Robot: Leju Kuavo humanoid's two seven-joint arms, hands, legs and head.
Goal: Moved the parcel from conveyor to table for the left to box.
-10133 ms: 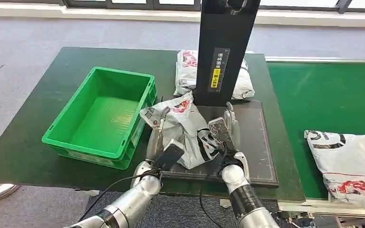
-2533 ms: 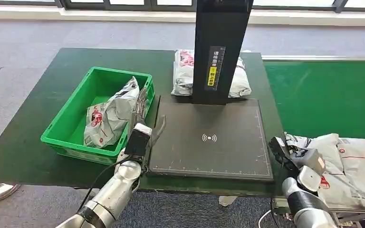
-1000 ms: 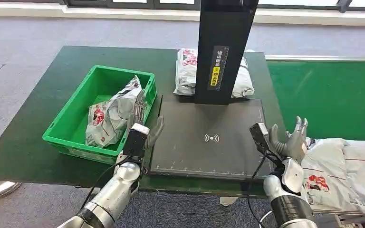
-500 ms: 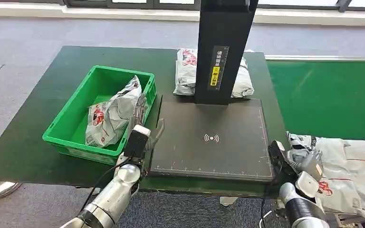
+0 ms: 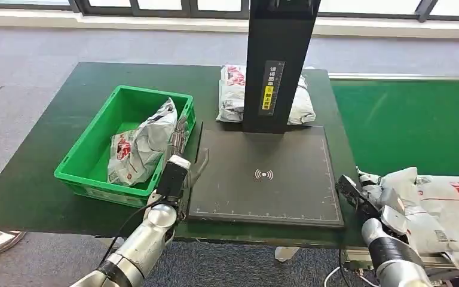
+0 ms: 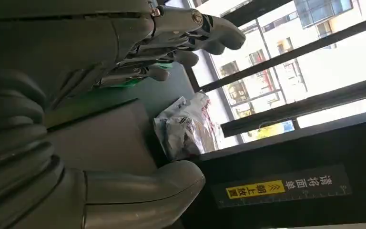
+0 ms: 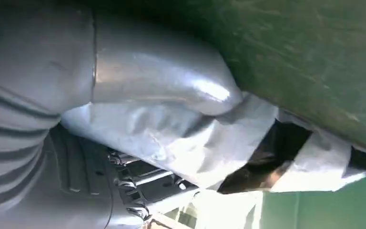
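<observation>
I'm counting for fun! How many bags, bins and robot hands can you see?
Bags: 4, one in the bin, one behind the black post, two at the belt
Green bin: 1
Robot hands: 2, left, right
Total: 7

A grey carpeted floor [image 5: 30, 54] is seen around a dark green rectangular table [image 5: 66, 101]. A row of dark-framed windows [image 5: 155, 6] is set along the far wall, through which bright daylight is admitted.
</observation>
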